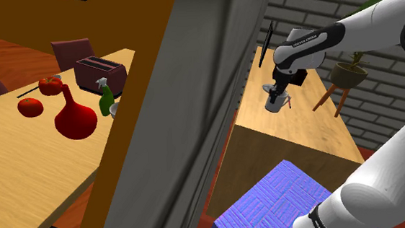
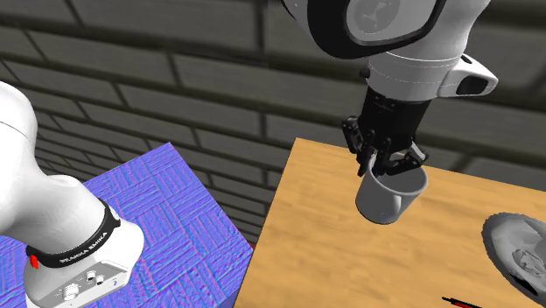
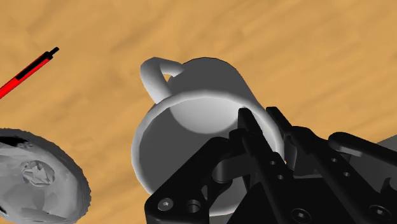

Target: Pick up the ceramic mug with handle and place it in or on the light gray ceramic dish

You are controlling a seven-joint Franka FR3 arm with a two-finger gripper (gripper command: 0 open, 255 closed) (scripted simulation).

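Right now the gripper [image 2: 386, 164] is clenched on the rim of the grey mug [image 2: 389, 197], one finger inside and one outside. The mug hangs just beneath it over the wooden worktop [image 2: 332, 254], its handle away from the fingers. A grey dish [image 2: 521, 249] lies off to one side.

White arm [image 1: 376, 19], dark joints, Franka Emika lettering; black 2-finger gripper [image 2: 381, 163] w/ screws.
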